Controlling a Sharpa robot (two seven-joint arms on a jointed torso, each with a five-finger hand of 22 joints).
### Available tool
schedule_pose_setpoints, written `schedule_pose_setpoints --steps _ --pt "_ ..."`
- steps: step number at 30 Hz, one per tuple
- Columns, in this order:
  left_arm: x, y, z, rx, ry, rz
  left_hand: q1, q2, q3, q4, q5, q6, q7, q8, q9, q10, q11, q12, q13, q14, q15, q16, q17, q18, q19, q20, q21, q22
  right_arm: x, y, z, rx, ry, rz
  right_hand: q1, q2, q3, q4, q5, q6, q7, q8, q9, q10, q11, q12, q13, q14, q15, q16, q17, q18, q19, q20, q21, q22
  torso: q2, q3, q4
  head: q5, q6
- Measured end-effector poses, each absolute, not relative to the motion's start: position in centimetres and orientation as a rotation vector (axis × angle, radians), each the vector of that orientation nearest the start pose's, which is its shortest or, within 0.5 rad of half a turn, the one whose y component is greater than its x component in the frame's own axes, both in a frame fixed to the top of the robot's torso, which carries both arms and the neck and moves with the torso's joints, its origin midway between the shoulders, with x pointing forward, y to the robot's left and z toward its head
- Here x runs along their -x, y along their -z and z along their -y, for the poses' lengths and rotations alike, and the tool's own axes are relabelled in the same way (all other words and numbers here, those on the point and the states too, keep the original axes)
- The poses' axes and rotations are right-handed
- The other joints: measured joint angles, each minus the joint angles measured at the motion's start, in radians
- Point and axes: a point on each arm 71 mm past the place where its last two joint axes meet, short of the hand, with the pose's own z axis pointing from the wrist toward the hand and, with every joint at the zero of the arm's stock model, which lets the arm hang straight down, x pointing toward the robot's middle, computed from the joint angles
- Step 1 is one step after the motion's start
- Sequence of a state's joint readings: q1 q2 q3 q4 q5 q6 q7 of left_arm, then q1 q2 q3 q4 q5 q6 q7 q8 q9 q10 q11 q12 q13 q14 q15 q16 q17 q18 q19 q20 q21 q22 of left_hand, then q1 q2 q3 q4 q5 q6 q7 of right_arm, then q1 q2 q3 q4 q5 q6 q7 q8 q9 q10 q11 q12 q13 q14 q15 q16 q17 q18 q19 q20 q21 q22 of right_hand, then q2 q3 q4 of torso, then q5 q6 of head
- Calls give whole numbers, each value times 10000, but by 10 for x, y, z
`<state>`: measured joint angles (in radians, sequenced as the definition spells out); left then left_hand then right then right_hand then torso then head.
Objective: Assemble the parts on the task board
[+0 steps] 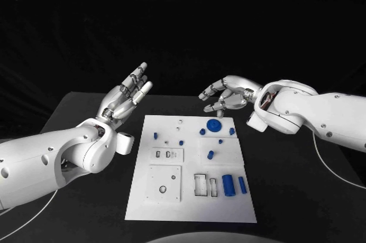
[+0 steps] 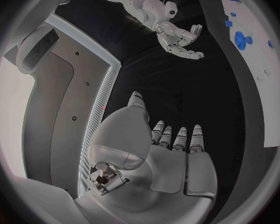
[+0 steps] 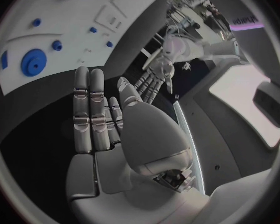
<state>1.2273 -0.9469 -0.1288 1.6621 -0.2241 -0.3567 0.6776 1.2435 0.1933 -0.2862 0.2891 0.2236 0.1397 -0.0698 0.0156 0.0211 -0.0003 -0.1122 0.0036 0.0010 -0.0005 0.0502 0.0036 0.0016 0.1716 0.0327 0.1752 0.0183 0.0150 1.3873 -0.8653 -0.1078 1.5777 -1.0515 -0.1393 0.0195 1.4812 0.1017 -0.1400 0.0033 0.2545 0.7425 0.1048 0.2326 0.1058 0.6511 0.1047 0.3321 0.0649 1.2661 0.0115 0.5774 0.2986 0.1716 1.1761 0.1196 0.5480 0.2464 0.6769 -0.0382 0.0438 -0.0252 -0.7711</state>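
Right hand (image 3: 105,129) empty, fingers bent; blue disc (image 3: 33,62) on task board (image 3: 71,27), apparently flat.

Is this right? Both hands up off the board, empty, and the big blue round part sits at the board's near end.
Not quite. Left hand and right hand are raised and empty, but the big blue round part sits at the task board's far end, as the head view shows.

- We see the task board (image 1: 191,201) brightly lit against a black table (image 1: 84,121) and a dark backdrop.
- Our wrist views bend straight edges strongly toward the circle's rim.
- Dark shading dims the rim areas in both wrist views.
- The head view looks sharp throughout.
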Motion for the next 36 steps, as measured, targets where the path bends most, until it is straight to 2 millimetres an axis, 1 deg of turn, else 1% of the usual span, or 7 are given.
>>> schedule_pose_setpoints --steps 4,7,9,14,18,24,36 --pt "-448 156 -214 6372 16338 -12762 148 44 28 28 220 36 35 0 0 0 0 0 0 32 38 0 0 -1 -1 72 49 0 -481 122 182 2672 -7751 -17453 -126 -236 269 82 -131 594 -157 -66 61 943 -285 -123 15 698 -332 1140 710 -1 673 -315 683 468 183 -26 131 -111 -9" --pt "-445 152 -214 6099 16340 -12750 248 40 56 1 362 35 36 0 -1 0 1 0 1 37 107 0 0 0 35 107 49 -1 -475 119 176 4126 -6696 -16869 -131 -399 465 134 8 960 -205 -186 118 1468 -422 -316 16 1009 -516 1831 1189 0 945 -519 1178 834 288 -38 199 -190 -43" --pt "-443 151 -215 5987 16330 -12749 289 80 56 1 417 36 36 0 -1 0 1 0 1 36 105 0 0 0 35 108 49 -1 -473 118 173 4829 -6191 -16505 -137 -474 640 149 70 1102 -206 -304 130 1685 -441 -500 8 1080 -587 2340 1722 -1 978 -553 1462 1073 331 -46 223 -213 -68" --pt "-440 148 -214 5737 16367 -12753 420 71 56 2 575 35 36 0 -1 0 1 0 3 9 132 0 1 0 -2 144 49 -1 -469 117 169 6213 -5021 -15681 -163 -693 952 183 70 1118 -192 -653 99 1880 -502 -873 8 1191 -576 3194 2729 0 937 -594 1909 1514 423 -53 286 -267 -105" --pt "-439 147 -214 5643 16378 -12762 564 93 110 2 755 35 36 0 -2 2 3 0 4 -2 143 0 1 0 35 180 49 -2 -468 120 168 6701 -4510 -15363 -159 -696 1051 176 125 1119 -192 -696 84 1936 -487 -944 8 1190 -576 3248 2850 0 921 -610 2013 1648 466 -58 303 -270 -146" --pt "-439 147 -214 5522 16380 -12777 617 40 110 2 756 35 36 0 -2 12 62 0 5 -2 143 0 1 0 34 180 49 -2 -470 129 171 7038 -3936 -15168 -243 -849 1193 264 44 1294 -154 -794 73 2082 -453 -1079 8 1211 -597 3520 3158 0 828 -589 2181 1850 470 -58 319 -231 -227" --pt "-442 148 -215 5412 16318 -12817 656 79 109 2 756 35 36 0 -3 16 58 0 7 -2 143 0 -5 0 34 180 49 -3 -476 150 177 7020 -3616 -15337 -296 -902 1435 286 44 1351 -68 -998 -7 2293 -375 -1213 8 1291 -547 3887 3693 -1 718 -550 2434 2125 404 -121 336 -299 -394"
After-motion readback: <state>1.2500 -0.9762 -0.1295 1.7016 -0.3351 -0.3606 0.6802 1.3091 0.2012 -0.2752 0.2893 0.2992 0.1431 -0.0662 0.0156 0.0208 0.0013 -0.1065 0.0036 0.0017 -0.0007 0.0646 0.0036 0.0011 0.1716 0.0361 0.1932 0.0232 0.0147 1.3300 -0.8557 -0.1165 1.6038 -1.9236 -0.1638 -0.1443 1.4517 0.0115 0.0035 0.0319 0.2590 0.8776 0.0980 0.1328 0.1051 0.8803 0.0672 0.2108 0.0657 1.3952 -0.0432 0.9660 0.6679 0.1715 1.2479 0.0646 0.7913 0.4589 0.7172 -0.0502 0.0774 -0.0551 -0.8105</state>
